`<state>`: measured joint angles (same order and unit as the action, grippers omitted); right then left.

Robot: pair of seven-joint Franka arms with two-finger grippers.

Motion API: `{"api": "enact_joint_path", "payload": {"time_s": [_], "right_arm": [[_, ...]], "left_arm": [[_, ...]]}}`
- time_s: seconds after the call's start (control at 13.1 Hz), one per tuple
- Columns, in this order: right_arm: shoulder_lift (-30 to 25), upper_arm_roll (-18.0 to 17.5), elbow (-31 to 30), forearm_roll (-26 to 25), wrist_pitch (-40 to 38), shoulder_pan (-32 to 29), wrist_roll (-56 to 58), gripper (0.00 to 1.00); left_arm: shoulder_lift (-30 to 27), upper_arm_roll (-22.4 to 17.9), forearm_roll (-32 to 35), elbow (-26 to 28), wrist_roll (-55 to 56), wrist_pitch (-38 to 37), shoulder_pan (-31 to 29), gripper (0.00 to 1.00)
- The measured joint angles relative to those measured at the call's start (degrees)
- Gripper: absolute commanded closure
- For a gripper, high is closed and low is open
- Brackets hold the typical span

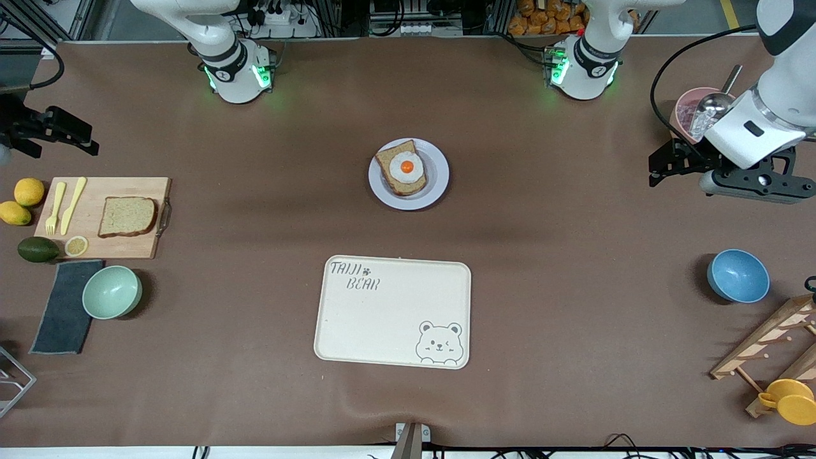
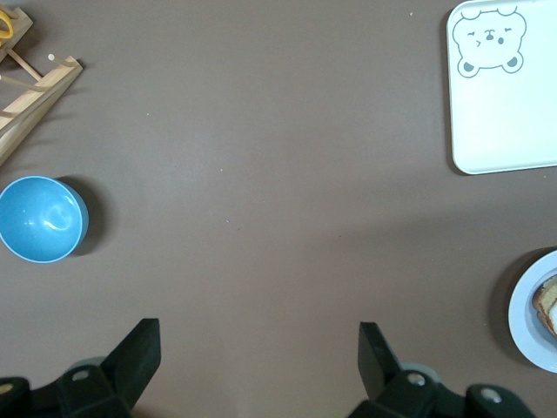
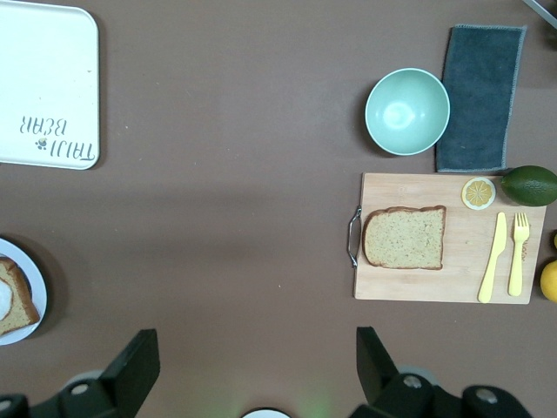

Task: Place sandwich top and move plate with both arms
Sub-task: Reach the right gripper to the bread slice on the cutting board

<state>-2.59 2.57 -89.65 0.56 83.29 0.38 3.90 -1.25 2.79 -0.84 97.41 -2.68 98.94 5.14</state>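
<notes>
Right gripper (image 3: 252,366): jaws spread wide, nothing between them, hanging above bare table at the right arm's end, between the plate and the cutting board. Left gripper (image 2: 259,361): likewise released and empty, up over bare table at the left arm's end; this arm waits.

Sandwich top (image 1: 127,217): lies flat on the wooden cutting board (image 1: 102,248) at the right arm's end of the table, beside a yellow fork (image 1: 55,208) and a yellow knife (image 1: 72,204), untouched. A lemon slice (image 1: 76,245) sits on the board's corner nearer the front camera.

Plate (image 1: 435,188): mid-table, between the two arm bases and the bear tray (image 1: 392,315), farther from the front camera than the tray. It carries the egg-topped slice (image 1: 401,168), which is not yet covered.

Step in hand, by my reading: the very start. Neither part of the task is done; the first step is fetching the bread.

Next move calls for: the right arm, being the closer one, to come over the board, drop with jaws straddling the slice across its shorter span, and pinch lightly, since bread is soft and may fold. Then carry it to the plate and lay it square on the egg. Only after that do both grippers take the plate by its rim.
</notes>
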Motion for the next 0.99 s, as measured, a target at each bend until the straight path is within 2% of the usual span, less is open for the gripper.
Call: {"api": "enact_joint_path", "payload": {"time_s": [0.53,0.76,0.99], "right_arm": [[0.0,0.4,-0.1,0.0,-1.1,0.0,0.0,0.00],[0.6,3.8,-2.2,0.0,-1.0,0.0,2.0,0.00],[1.3,8.5,-8.3,0.0,1.8,-0.1,4.8,0.00]], "left_arm": [[1.2,0.0,0.0,-2.5,0.0,0.0,0.1,0.00],[2.8,0.0,0.0,-2.8,0.0,0.0,-0.2,0.00],[3.7,0.0,0.0,-2.7,0.0,-1.9,-0.4,0.00]]}}
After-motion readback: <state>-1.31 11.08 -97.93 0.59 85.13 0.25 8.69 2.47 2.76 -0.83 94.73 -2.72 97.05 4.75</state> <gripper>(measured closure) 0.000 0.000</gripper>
